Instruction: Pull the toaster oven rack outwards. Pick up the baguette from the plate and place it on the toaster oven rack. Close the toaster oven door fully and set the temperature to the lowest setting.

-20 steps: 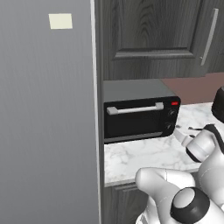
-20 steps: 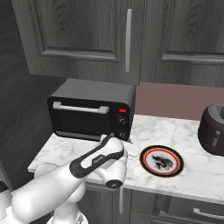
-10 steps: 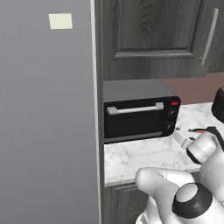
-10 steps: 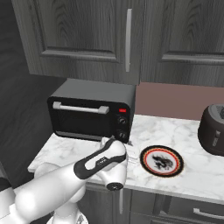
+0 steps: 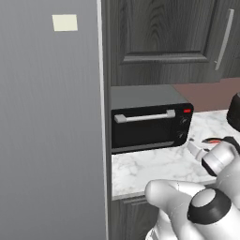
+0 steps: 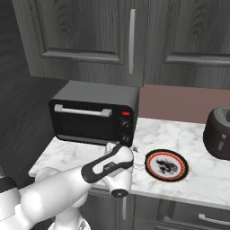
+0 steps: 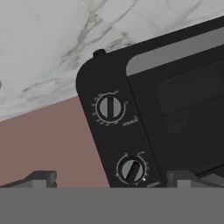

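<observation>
door (image 6: 85, 122) shut, so it looks like the knob step: hand (image 7: 111, 177) wide, empty, facing two knobs (image 7: 110, 107); next, close on the temperature one.

The toaster oven (image 6: 92, 114) sits shut on the marble counter (image 6: 179, 134), with the plate (image 6: 166, 165) near its right.

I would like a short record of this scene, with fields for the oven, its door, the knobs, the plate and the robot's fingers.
toaster oven: on the marble counter, against the wall
toaster oven door: shut
knobs: two, on the right of the front panel
plate: on the counter, right of the oven; no baguette on it
gripper: fingers open, holding nothing, facing the knobs
</observation>
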